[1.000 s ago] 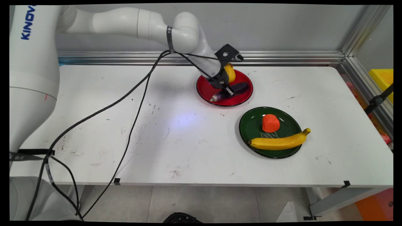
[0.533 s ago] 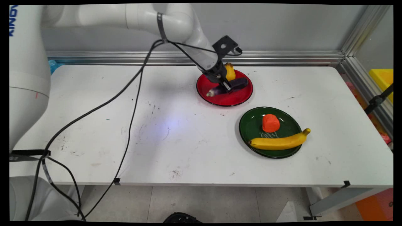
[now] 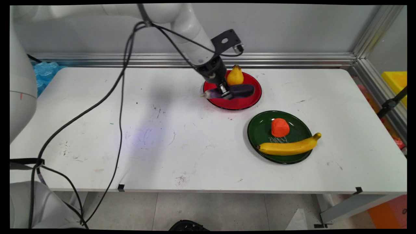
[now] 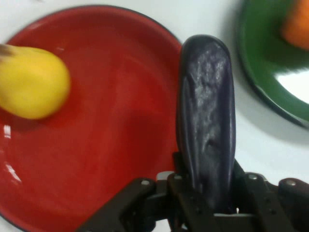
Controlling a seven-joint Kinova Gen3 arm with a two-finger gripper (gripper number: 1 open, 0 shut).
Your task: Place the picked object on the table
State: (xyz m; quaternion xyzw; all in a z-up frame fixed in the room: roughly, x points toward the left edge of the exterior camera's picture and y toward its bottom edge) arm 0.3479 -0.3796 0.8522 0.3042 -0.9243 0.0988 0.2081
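Observation:
My gripper [image 3: 225, 94] is shut on a dark purple eggplant [image 3: 239, 91], holding it lifted a little above the red plate [image 3: 245, 102] at the back of the table. In the hand view the eggplant [image 4: 207, 121] runs straight up from between my fingers [image 4: 186, 198], over the red plate's [image 4: 106, 145] right rim. A yellow pear [image 3: 235, 76] stands on the far side of the plate, just behind the gripper; the pear [image 4: 29, 82] shows at the left of the hand view.
A green plate [image 3: 260, 130] sits to the front right of the red one, carrying an orange block [image 3: 280, 127] and a banana [image 3: 289, 147]. Its edge [image 4: 260, 63] shows at the hand view's upper right. Black cables [image 3: 120, 107] hang across the table's left half.
The gripper has lifted the eggplant off the red plate and swung it level, drifting slightly left. The pear, earlier partly hidden behind the hand, now shows fully.

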